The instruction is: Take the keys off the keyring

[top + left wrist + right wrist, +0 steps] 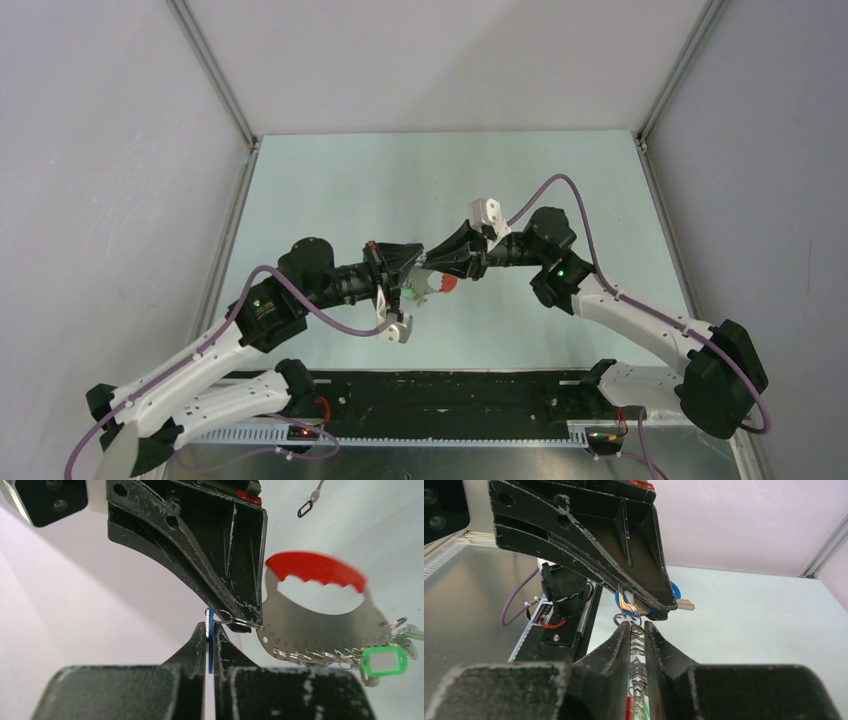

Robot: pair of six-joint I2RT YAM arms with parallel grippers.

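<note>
The keyring [320,625] is a flat metal plate with a red plastic arch [315,566], held off the table where my two grippers meet. Several keys on small rings line its lower edge, one with a green tag [384,661]. My left gripper [210,627] is shut on a blue-tagged key [210,652], which a small ring [235,620] links to the plate's corner. My right gripper [637,626] is closing on the keyring [638,667], seen edge-on between its fingers. In the top view the keyring [447,284] hangs between the left gripper [410,268] and the right gripper [432,272].
A lone silver key with a black tag [305,509] lies on the pale green table [330,190] beyond the grippers. White walls with metal corner posts [212,65] enclose the table. A black rail [450,390] with the arm bases runs along the near edge.
</note>
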